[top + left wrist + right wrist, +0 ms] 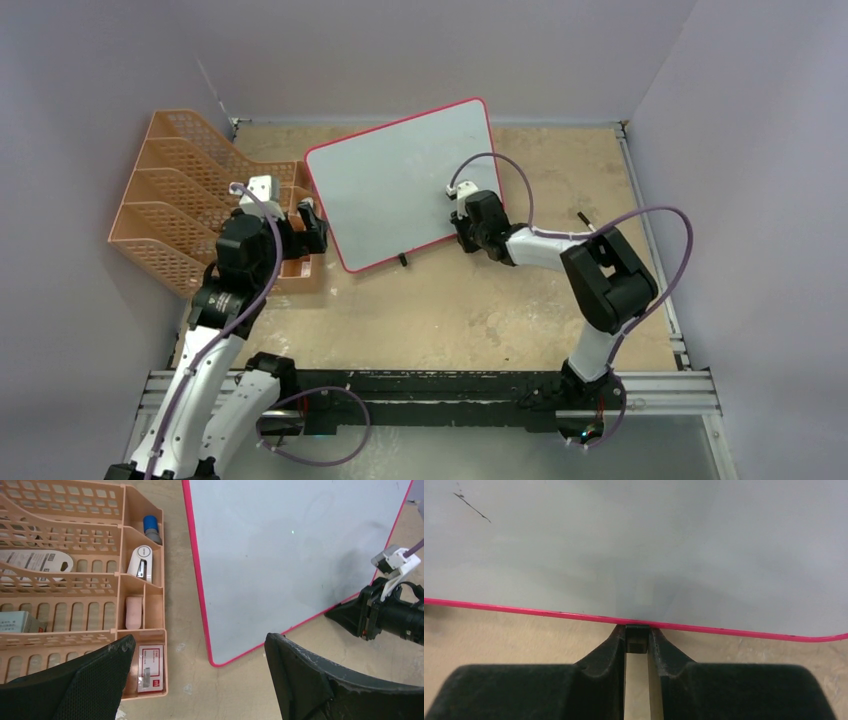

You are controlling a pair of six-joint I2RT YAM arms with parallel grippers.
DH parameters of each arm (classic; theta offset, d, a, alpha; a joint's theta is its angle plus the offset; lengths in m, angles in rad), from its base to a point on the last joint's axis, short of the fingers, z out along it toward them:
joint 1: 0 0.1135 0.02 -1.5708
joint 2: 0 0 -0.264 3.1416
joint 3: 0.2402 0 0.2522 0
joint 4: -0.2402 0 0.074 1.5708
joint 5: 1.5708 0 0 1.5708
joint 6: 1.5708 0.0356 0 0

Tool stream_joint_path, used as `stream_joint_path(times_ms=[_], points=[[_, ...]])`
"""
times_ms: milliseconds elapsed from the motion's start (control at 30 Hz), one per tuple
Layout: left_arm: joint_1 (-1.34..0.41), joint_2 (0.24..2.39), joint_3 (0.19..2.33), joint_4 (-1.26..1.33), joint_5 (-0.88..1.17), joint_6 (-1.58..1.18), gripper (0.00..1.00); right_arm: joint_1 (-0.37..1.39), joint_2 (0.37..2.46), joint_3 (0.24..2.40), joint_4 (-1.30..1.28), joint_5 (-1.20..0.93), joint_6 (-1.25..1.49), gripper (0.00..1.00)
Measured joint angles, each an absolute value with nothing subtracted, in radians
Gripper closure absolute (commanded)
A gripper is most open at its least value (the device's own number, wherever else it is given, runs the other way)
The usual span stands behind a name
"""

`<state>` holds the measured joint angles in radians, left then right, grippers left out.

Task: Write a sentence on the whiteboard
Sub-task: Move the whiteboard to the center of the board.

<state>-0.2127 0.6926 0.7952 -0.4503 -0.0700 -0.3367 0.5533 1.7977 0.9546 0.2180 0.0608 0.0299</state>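
The whiteboard (400, 185) lies slanted on the table, pale with a pink frame (524, 609). Its face (290, 555) is blank apart from one short black stroke (471, 507); the sentence is not in view. My right gripper (462, 228) is at the board's near right edge. In the right wrist view, the right gripper (637, 632) is shut on a small black foot (636, 640) under the frame. My left gripper (315, 228) hangs open by the board's left edge. Nothing sits between its fingers (100, 680), over bare table near the board's corner (215, 661).
An orange mesh file rack (190, 200) stands at the left. Its front compartments hold a white stapler (141, 562), a blue-capped item (150, 525), a pink eraser (133, 612) and a small red-and-white box (150, 669). A second black foot (403, 260) sticks out of the board's near edge.
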Motion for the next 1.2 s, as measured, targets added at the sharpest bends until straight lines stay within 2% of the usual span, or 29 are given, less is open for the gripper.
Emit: stream_joint_path(times_ms=[367, 1200], points=[[-0.213, 0.628, 0.847, -0.496, -0.094, -0.337, 0.0, 0.575, 1.635, 0.827, 0.164, 0.064, 0.027, 1.0], [-0.213, 0.6, 0.86, -0.501, -0.146, -0.339, 0.0, 0.612, 1.625, 0.798, 0.085, 0.004, -0.126, 1.0]])
